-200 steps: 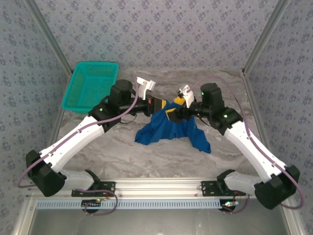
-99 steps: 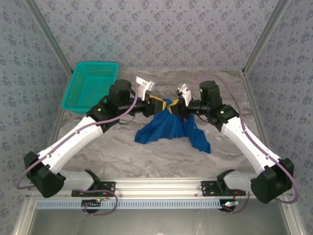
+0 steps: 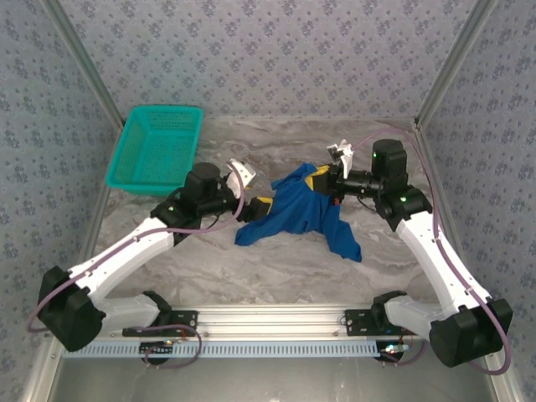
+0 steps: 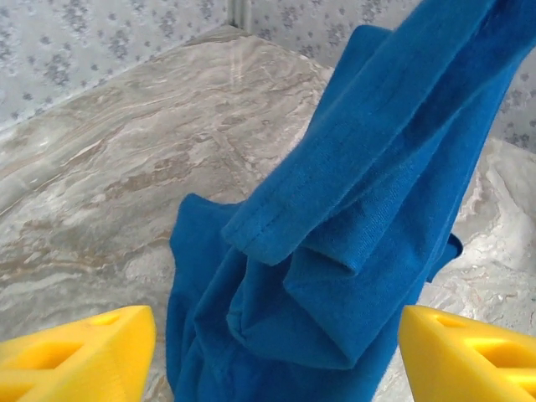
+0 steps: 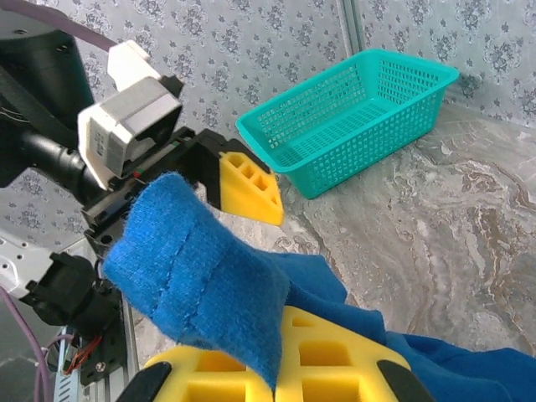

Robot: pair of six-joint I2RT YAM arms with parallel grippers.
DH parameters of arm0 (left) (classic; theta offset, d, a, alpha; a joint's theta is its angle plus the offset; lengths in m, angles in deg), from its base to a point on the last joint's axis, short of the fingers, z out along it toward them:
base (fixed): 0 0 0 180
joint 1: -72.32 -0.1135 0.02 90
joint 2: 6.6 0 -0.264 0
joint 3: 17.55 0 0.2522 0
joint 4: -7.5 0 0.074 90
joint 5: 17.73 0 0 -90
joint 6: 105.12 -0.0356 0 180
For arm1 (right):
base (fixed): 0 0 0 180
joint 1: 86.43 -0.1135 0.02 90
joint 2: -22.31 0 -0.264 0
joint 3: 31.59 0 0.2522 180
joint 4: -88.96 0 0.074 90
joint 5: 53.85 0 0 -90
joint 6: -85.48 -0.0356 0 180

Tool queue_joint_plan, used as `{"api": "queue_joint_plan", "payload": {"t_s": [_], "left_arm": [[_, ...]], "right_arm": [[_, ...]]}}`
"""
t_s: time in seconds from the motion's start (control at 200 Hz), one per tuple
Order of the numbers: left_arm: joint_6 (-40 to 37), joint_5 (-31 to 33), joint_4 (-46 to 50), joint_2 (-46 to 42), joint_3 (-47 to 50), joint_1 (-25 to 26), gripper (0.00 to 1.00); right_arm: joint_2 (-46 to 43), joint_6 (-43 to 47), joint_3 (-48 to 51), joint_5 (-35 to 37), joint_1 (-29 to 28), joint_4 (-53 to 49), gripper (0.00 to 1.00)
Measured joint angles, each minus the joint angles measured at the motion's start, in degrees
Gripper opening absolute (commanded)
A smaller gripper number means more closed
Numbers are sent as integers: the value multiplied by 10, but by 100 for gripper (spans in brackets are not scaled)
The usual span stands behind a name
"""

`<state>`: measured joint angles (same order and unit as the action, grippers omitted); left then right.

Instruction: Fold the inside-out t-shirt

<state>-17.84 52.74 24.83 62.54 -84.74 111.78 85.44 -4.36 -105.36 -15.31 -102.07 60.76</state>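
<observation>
One t-shirt (image 3: 297,209) hangs from the right tool (image 3: 323,177), which is clamped shut on a bunched fold at the cloth's raised far end. The remainder slopes down onto the counter (image 3: 251,260), long axis running toward the near left. The left tool (image 3: 260,203) is nearer that trailing edge. Its jaws stand wide and hold nothing, with the cloth straight ahead of them.

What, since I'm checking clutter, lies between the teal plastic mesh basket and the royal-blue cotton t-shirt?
In the top view, the left arm's wrist and open left gripper sit between the teal plastic mesh basket and the royal-blue cotton t-shirt.
</observation>
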Motion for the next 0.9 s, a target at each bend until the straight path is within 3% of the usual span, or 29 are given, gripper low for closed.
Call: {"api": "queue_joint_plan", "payload": {"t_s": [0.16, 0.305, 0.43, 0.69, 0.844, 0.904], "left_arm": [[-38, -64, -18, 42, -37, 0, 81], [-44, -106, -37, 68, -75, 0, 78], [-46, -126, -37, 89, -108, 0, 65], [-41, -155, -23, 125, -150, 0, 29], [-52, -167, 1, 125, -156, -1, 1], [-51, -171, 21, 124, -162, -3, 0]], "right_arm": [[0, 0, -3, -7, 2, -12, 0], [0, 0, -3, -9, 2, -20, 0], [0, 3, -3, -9, 2, -29, 0], [-2, 12, -3, -11, 2, -43, 0], [-3, 13, -4, 1, 1, -45, 0], [-4, 16, -13, 40, -6, -61, 0]]}}
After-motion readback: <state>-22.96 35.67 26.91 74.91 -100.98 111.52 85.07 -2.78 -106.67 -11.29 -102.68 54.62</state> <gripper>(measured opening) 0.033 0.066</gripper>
